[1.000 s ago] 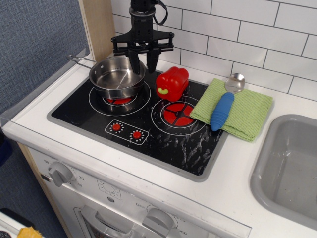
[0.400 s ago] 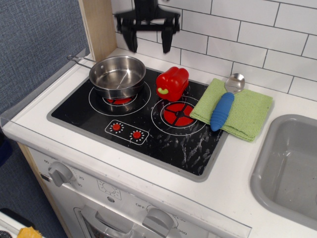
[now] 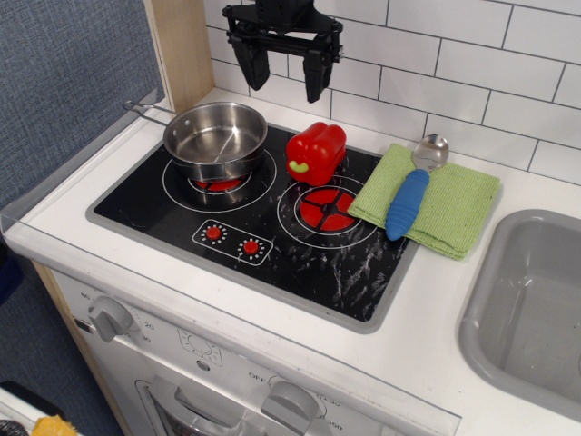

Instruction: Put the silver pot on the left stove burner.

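The silver pot (image 3: 215, 138) sits upright on the left stove burner (image 3: 219, 183), covering most of its red circle. Its thin wire handle (image 3: 145, 110) points left toward the wooden panel. My gripper (image 3: 287, 80) hangs in the air above and behind the pot, in front of the white tiled wall. Its two black fingers stand wide apart with nothing between them.
A red pepper (image 3: 316, 152) stands just behind the right burner, just right of the pot. The right burner (image 3: 327, 209) is bare. A green cloth (image 3: 434, 202) holds a blue-handled spoon (image 3: 410, 194). A grey sink basin (image 3: 532, 307) is at the right.
My gripper has let go of the pot rim, risen up and shifted slightly right, with its fingers now wide apart. The pot has stayed on the left burner.
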Robot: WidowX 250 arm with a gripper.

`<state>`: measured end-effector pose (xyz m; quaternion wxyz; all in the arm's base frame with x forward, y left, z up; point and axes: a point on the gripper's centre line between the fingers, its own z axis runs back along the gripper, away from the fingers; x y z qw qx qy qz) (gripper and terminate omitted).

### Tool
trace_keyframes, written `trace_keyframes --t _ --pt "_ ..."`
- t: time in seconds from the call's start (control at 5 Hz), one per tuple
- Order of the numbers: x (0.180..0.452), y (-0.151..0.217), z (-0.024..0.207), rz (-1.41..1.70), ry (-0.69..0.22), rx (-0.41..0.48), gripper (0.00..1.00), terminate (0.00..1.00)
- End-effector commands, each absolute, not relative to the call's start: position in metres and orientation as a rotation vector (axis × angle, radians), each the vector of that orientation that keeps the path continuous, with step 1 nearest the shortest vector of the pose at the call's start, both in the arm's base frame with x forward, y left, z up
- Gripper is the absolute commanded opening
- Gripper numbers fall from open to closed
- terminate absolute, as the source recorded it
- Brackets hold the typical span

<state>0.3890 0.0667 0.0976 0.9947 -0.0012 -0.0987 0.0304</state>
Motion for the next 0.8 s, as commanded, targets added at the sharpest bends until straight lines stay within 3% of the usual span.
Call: trace_keyframes --t 0.0,0.4,0.6 --pt "0.362 0.061 0.1156 0.084 -0.211 0.094 1.0 0.0" --pt "0.362 0.061 0.1156 0.084 -0.211 0.094 1.0 0.0" --pt "0.362 0.061 0.1156 0.084 -0.211 0.094 1.0 1.0"
